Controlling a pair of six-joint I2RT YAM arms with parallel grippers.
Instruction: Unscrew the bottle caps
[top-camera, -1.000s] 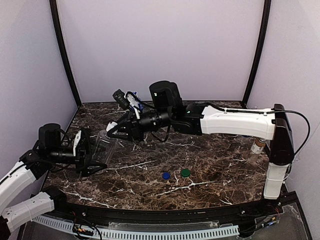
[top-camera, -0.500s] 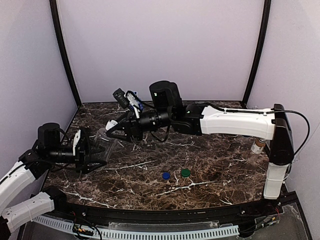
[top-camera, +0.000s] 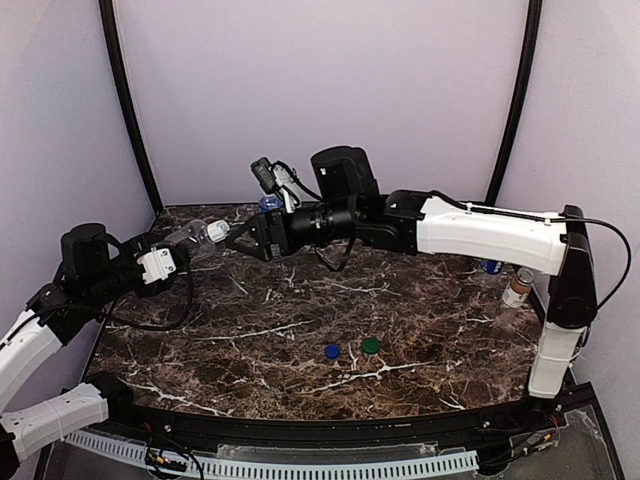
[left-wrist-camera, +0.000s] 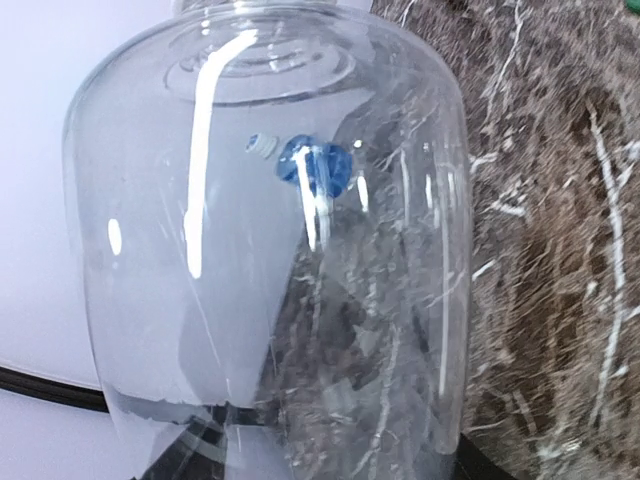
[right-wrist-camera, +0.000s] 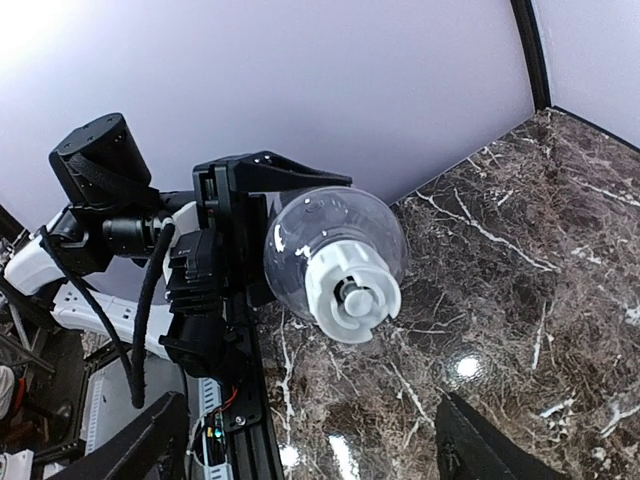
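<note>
the left fingers (right-wrist-camera: 245, 185) are clamped on the body of the plain clear bottle (top-camera: 195, 237), holding it on its side in the air over the far left of the surface (top-camera: 420, 330), its white cap (right-wrist-camera: 350, 290) pointing right. the right fingers (right-wrist-camera: 150, 440) are spread wide just in front of that cap, not touching it. a blue cap (top-camera: 332, 351) and a green cap (top-camera: 371, 345) lie side by side near the middle, and the brown bottle (top-camera: 515, 292) stands at the right edge.

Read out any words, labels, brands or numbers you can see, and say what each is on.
No text is readable in any view.
The small brown white-labelled bottle: label too small to read.
The clear blue-labelled bottle farther back: label too small.
The plain clear plastic bottle with white cap: no print shows.
</note>
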